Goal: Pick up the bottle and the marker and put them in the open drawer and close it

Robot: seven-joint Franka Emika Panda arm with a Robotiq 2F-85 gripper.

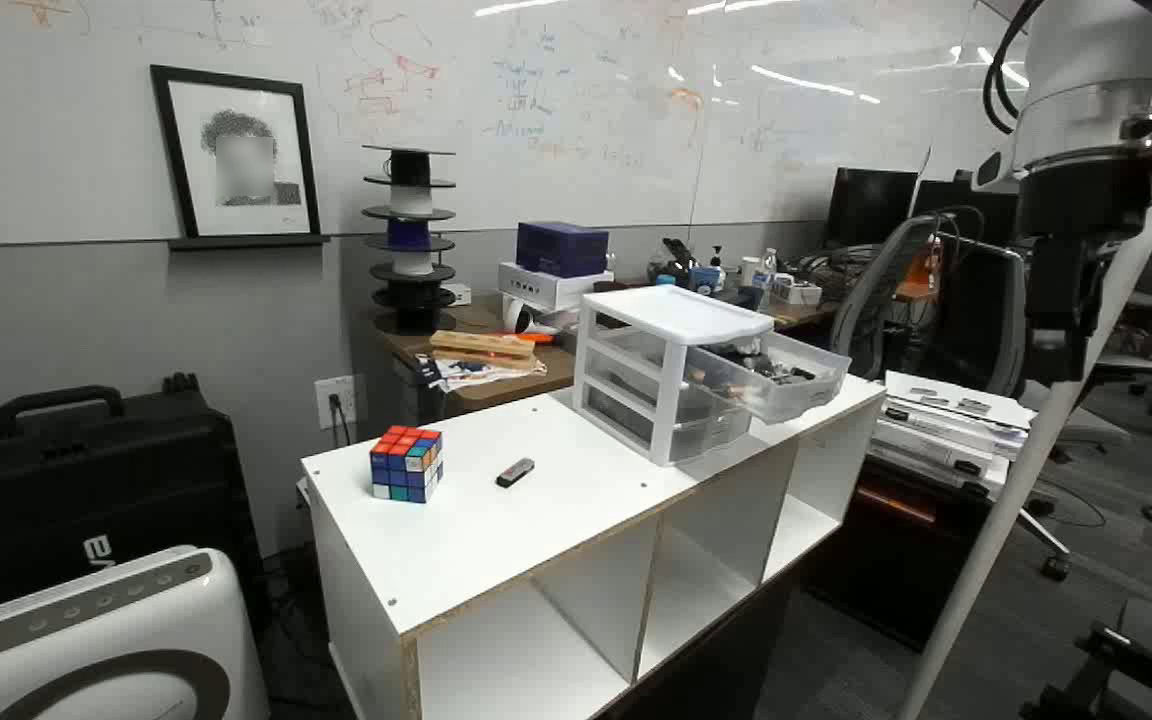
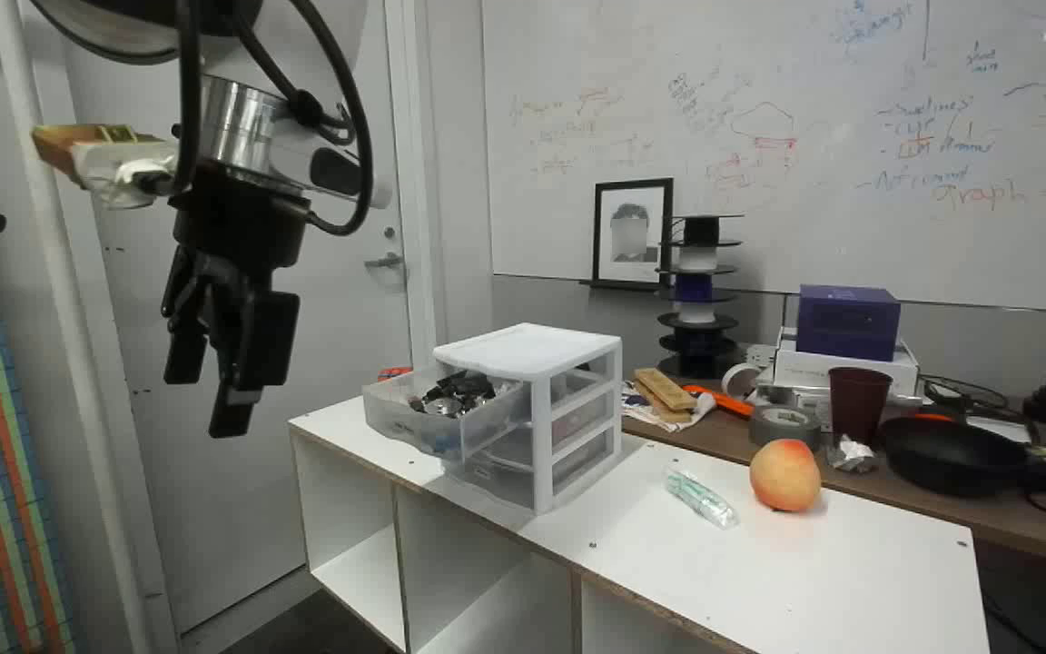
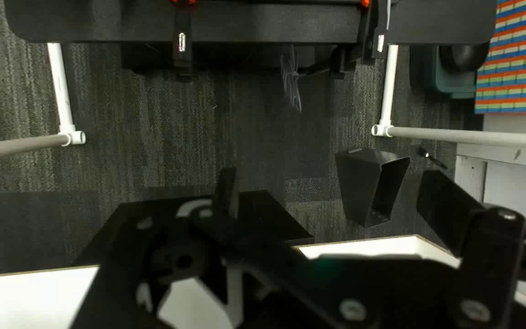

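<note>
Your smooth white shelf (image 2: 850, 590), its edges brown and grainy, carries the boxy white-framed drawer unit (image 2: 527, 350), whose cloudy plastic top drawer (image 2: 409, 427) stands pulled out with dark clutter (image 2: 461, 391) inside. Off that drawer's front, your black gripper (image 3: 329, 187) hangs with its jaws spread wide. Well apart from them on the shelf lie the crinkled, see-through bottle (image 2: 701, 498) and, across the drawer unit from it, the short, dark, stick-shaped marker (image 1: 515, 472).

The pulled-out drawer (image 2: 423, 431) is open from above; clutter (image 2: 456, 394) fills part of it; a white panel (image 2: 527, 349) covers its inner end.
</note>
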